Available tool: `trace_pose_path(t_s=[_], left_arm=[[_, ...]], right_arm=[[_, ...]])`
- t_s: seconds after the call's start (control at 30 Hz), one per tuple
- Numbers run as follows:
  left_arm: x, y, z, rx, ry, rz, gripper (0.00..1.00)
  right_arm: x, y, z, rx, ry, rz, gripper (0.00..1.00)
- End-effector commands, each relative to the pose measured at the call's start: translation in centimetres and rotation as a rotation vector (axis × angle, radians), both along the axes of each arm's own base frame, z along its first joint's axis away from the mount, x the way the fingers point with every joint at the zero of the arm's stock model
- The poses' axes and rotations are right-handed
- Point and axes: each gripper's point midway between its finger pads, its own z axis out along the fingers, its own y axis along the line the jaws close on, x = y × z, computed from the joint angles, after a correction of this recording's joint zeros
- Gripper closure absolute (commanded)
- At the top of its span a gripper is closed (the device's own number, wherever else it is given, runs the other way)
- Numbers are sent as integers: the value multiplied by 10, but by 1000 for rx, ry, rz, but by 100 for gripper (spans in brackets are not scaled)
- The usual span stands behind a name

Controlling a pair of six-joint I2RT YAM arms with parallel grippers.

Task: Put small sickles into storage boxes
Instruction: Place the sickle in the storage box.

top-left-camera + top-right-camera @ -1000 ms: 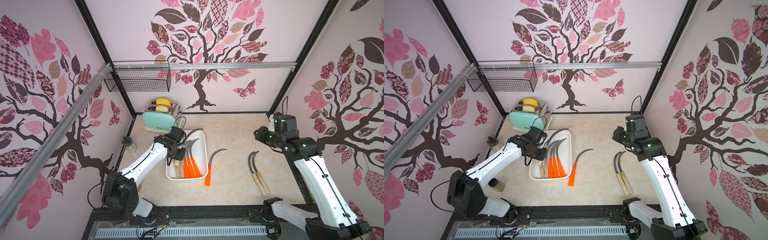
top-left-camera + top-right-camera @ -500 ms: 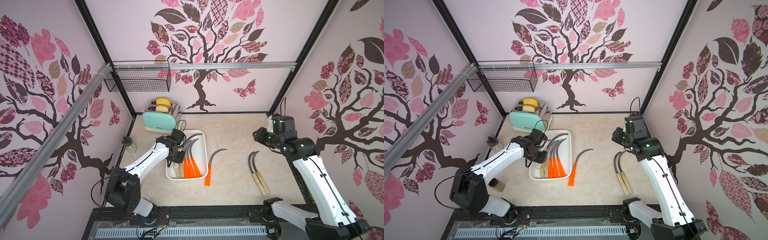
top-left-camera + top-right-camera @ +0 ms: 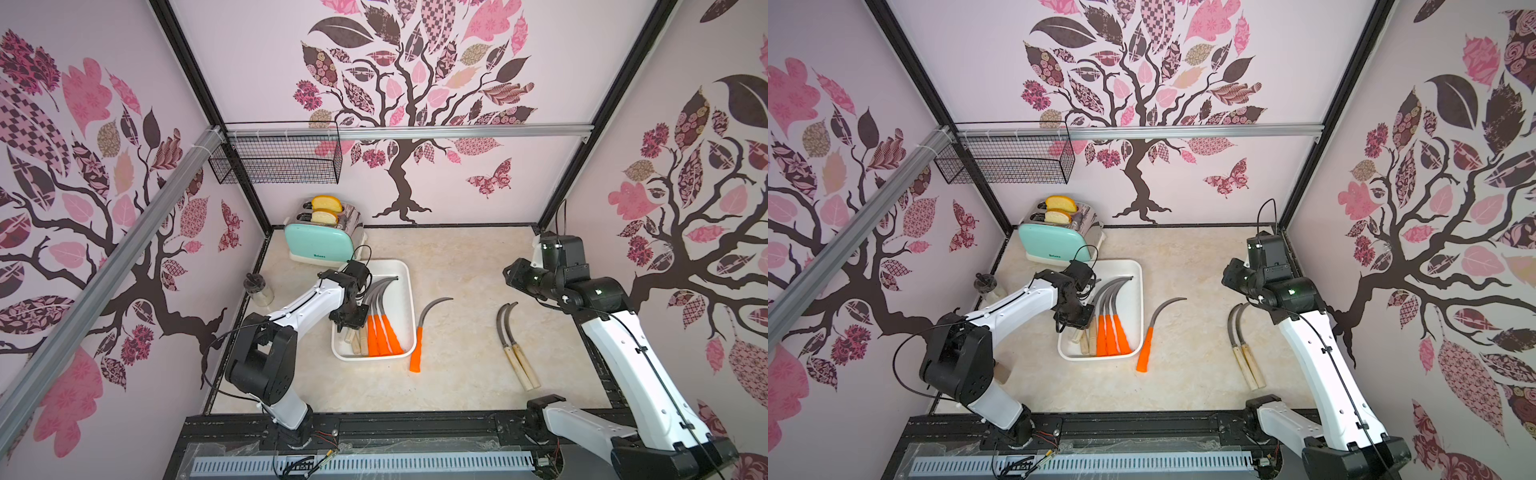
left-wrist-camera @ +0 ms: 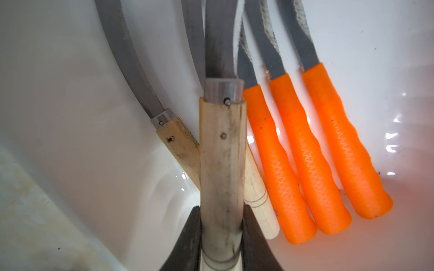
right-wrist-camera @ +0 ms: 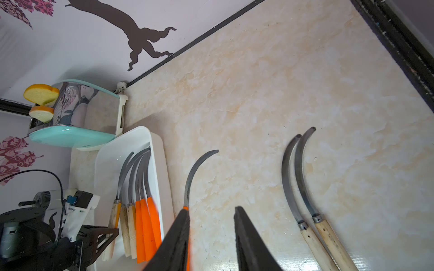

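**A:** What do your left jaws have?

**B:** My left gripper (image 4: 220, 207) pinches a wooden-handled sickle (image 4: 222, 152) near the butt of its handle, one finger on each side. The blade runs out over the white tray (image 3: 403, 316).

**A:** Is it down in the tray?

**B:** It lies across the others there. I cannot tell if it touches the bottom. Under and beside it are two more wooden-handled sickles (image 4: 178, 145). Next to them lie three orange-handled sickles (image 4: 305, 152), side by side, blades pointing to the tray's far end.

**A:** And your right?

**B:** My right gripper (image 5: 211, 210) hangs above the table (image 5: 258, 93), jaws spread, nothing between them.

**A:** What lies outside the tray?

**B:** A loose orange-handled sickle (image 3: 417, 349) is on the table just beside the tray. A pair of wooden-handled sickles (image 3: 519, 365) lies close together farther toward my right arm.

**A:** Anything else?

**B:** A mint toaster (image 3: 320, 245) with bread (image 3: 327, 203) in its slots stands behind the tray.
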Motion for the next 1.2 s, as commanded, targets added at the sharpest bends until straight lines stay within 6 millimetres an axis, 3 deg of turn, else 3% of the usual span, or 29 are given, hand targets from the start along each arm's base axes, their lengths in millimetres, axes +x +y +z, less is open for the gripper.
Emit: trace_pose_path(t_s=[0.0, 0.7, 0.97, 1.17], left_arm=[[6, -4, -4, -11, 11, 11, 100], [14, -6, -12, -4, 43, 13, 100], [12, -7, -13, -13, 52, 10, 93], [12, -9, -12, -26, 58, 4, 82]], right_arm=[[-1, 0, -1, 9, -6, 0, 64], [-2, -3, -27, -27, 50, 1, 61], [-3, -4, -34, -36, 65, 4, 60], [-3, -5, -34, -49, 67, 6, 59]])
